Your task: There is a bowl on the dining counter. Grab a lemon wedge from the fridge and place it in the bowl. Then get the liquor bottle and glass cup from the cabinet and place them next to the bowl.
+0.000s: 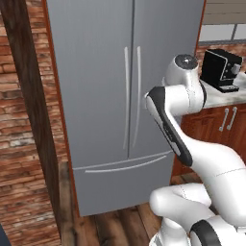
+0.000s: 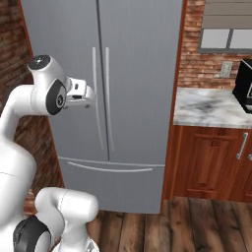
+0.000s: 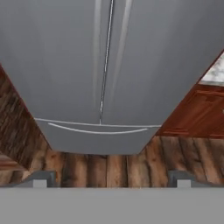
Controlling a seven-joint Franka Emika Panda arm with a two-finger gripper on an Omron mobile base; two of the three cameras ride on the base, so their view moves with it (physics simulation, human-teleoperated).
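The fridge (image 1: 103, 96) is standing shut, both doors meeting at the centre seam with the paired handles (image 2: 101, 98) just beside it; the gripper (image 3: 109, 179) is hanging apart from the doors, its fingertips (image 3: 39, 179) spread wide with nothing between them; open plank floor (image 3: 109, 168) is lying before the freezer drawer (image 2: 110, 170); at 3 o'clock the marble counter (image 2: 209, 108) edge is running close to the fridge side, a black coffee machine (image 1: 220, 69) sitting on it; no readable writing is showing anywhere.
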